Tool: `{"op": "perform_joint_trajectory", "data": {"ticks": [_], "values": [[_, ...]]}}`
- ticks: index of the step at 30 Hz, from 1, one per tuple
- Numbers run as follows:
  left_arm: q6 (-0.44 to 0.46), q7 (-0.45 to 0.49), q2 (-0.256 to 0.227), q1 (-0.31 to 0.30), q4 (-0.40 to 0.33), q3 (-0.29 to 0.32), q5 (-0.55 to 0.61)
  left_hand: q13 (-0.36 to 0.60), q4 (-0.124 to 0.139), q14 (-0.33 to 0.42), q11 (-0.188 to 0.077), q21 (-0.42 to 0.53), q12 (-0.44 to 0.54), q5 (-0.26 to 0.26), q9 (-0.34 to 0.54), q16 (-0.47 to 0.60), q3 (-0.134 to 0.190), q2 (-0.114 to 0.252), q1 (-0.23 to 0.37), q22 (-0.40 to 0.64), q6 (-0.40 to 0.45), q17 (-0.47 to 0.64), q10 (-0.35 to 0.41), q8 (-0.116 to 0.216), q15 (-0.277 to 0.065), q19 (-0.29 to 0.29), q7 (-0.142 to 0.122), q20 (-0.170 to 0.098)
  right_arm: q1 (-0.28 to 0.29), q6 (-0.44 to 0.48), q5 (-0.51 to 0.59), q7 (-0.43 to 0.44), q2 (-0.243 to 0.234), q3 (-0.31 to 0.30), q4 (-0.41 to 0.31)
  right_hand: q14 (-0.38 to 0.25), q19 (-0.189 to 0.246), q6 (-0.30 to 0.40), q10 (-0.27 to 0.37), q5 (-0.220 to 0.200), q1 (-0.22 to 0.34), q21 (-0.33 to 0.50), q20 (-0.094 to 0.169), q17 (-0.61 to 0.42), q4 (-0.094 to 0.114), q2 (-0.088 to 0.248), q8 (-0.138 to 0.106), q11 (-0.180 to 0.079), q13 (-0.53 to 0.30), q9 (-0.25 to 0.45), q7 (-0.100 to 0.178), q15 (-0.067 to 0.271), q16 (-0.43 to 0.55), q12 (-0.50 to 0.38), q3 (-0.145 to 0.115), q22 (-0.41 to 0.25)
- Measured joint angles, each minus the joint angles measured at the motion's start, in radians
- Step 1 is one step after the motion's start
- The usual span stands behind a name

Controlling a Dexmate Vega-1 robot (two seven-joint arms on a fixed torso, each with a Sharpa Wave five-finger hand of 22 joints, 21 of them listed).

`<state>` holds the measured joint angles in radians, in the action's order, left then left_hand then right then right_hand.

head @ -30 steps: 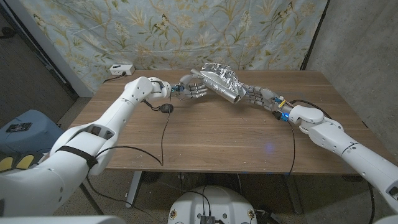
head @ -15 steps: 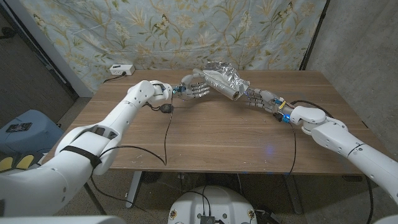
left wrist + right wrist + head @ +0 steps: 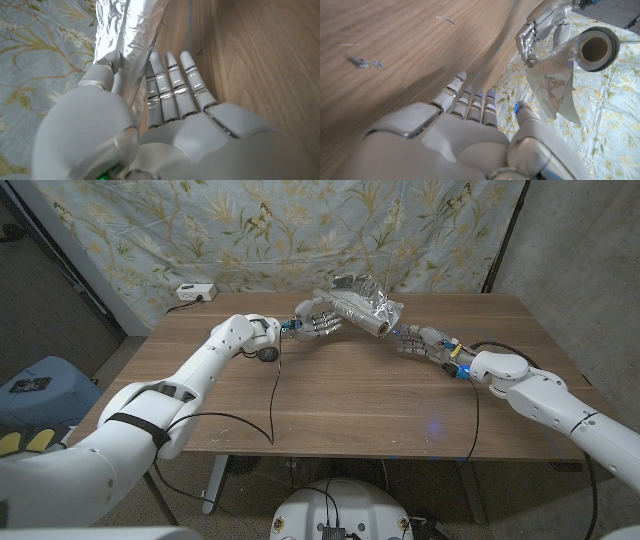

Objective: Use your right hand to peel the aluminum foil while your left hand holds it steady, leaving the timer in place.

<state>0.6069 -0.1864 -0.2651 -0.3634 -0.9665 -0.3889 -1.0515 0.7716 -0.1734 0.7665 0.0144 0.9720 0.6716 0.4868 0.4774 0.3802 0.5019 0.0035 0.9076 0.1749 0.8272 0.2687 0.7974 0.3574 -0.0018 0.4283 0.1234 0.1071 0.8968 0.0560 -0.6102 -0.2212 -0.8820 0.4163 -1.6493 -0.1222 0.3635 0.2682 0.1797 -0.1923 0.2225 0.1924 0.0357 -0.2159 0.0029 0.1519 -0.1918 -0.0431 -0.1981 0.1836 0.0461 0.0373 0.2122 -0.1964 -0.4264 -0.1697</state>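
Head view, left to right: left hand (image 3: 316, 321) gripping one end of the aluminum foil roll (image 3: 362, 311), roll lifted off the table (image 3: 330, 395), loose crinkled sheet (image 3: 373, 297) hanging from it. Right hand (image 3: 418, 341) just beside the roll's open tube end, apart from it, fingers extended and spread, holding nothing. Left wrist view: thumb (image 3: 111, 64) and fingers (image 3: 170, 80) clamped on the foil (image 3: 135, 35).

We saw shiny silver foil (image 3: 362, 308) at the grey-and-white left robot hand (image 3: 316, 321), a brown wood-grain surface (image 3: 340, 395), and a pale blue floral cloth (image 3: 300, 230) beyond.
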Motion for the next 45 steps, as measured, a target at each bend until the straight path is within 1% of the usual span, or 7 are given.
{"op": "perform_joint_trajectory", "data": {"ticks": [8,20,23,32,36,42,45], "values": [[-0.005,-0.037,0.007,0.010,0.028,-0.002,0.002,0.000,0.000,0.005,0.000,0.000,0.000,0.000,0.000,0.000,0.000,0.001,-0.001,0.000,0.000,0.008,0.000,0.000,-0.005,0.000,0.000,0.000,0.014,0.008,0.000,0.030,-0.021,-0.020,-0.031,0.000,0.000,0.000,0.000,0.000,0.000,0.000,0.000,0.000,0.000,0.000,0.000,0.000,0.000,0.000,0.000,0.000,0.000,0.000,0.000,0.000],[-0.016,-0.119,0.025,0.019,0.079,-0.002,0.005,0.009,0.000,-0.008,-0.004,-0.016,-0.008,-0.004,0.000,-0.008,0.000,0.005,-0.005,0.000,0.000,0.022,-0.004,0.000,0.000,-0.020,0.000,0.005,0.026,0.025,0.014,0.054,-0.081,-0.062,-0.094,0.000,0.000,0.000,0.000,0.000,0.000,0.000,0.000,0.000,-0.004,0.000,0.000,0.000,0.000,0.005,0.000,0.000,0.007,0.000,-0.004,0.000],[-0.022,-0.139,0.036,0.026,0.108,0.001,0.005,0.003,0.000,-0.008,-0.004,-0.022,-0.008,-0.004,0.000,-0.008,0.000,0.007,-0.007,0.000,0.000,0.023,-0.004,0.000,0.000,-0.023,0.000,0.002,0.031,0.035,0.016,0.062,-0.091,-0.068,-0.105,0.000,0.000,0.000,0.000,0.000,0.000,0.000,0.000,0.000,-0.004,0.000,0.000,0.000,0.000,0.005,0.000,0.000,0.007,0.000,-0.004,0.000],[-0.039,-0.194,0.069,0.051,0.194,0.004,0.009,-0.004,0.000,-0.026,-0.005,-0.025,-0.021,-0.008,0.000,-0.015,0.000,0.007,-0.007,0.000,0.000,0.028,-0.004,0.000,0.007,-0.036,0.000,0.011,0.042,0.064,0.017,0.078,-0.116,-0.082,-0.132,0.000,0.000,0.000,0.000,0.000,0.000,0.000,0.000,0.000,-0.004,0.000,0.000,0.000,0.000,0.005,0.000,0.000,0.007,0.000,-0.004,0.000],[-0.056,-0.244,0.083,0.067,0.241,0.004,0.024,-0.006,0.000,-0.026,-0.005,-0.031,-0.023,-0.008,0.000,-0.023,0.000,0.007,-0.008,0.000,0.000,0.031,-0.004,0.000,0.007,-0.038,0.000,0.013,0.050,0.077,0.018,0.083,-0.135,-0.091,-0.156,0.000,0.000,0.000,0.000,0.000,0.000,0.000,0.000,0.000,-0.004,0.000,0.000,0.000,0.000,0.005,0.000,0.000,0.007,0.000,-0.004,0.000],[-0.071,-0.293,0.094,0.080,0.278,0.003,0.048,-0.007,0.000,-0.026,-0.005,-0.031,-0.023,-0.008,0.000,-0.023,0.000,0.008,-0.008,0.000,0.000,0.031,-0.004,0.000,0.007,-0.041,0.000,0.016,0.052,0.092,0.020,0.084,-0.161,-0.099,-0.182,0.000,0.000,0.000,0.000,0.000,0.000,0.000,0.000,0.000,-0.004,0.000,0.000,0.000,0.000,0.005,0.000,0.000,0.007,0.000,-0.004,0.000],[-0.073,-0.309,0.094,0.080,0.278,0.003,0.060,-0.008,-0.004,-0.026,-0.005,-0.031,-0.023,-0.008,0.000,-0.023,0.005,0.009,-0.009,0.000,0.000,0.031,-0.004,0.000,0.007,-0.041,0.000,0.016,0.047,0.092,0.020,0.084,-0.177,-0.100,-0.198,0.000,0.003,0.000,0.000,0.000,0.000,0.000,-0.011,0.000,-0.010,0.000,0.000,0.000,0.000,0.005,0.000,0.000,0.007,0.000,-0.004,0.000]]}}
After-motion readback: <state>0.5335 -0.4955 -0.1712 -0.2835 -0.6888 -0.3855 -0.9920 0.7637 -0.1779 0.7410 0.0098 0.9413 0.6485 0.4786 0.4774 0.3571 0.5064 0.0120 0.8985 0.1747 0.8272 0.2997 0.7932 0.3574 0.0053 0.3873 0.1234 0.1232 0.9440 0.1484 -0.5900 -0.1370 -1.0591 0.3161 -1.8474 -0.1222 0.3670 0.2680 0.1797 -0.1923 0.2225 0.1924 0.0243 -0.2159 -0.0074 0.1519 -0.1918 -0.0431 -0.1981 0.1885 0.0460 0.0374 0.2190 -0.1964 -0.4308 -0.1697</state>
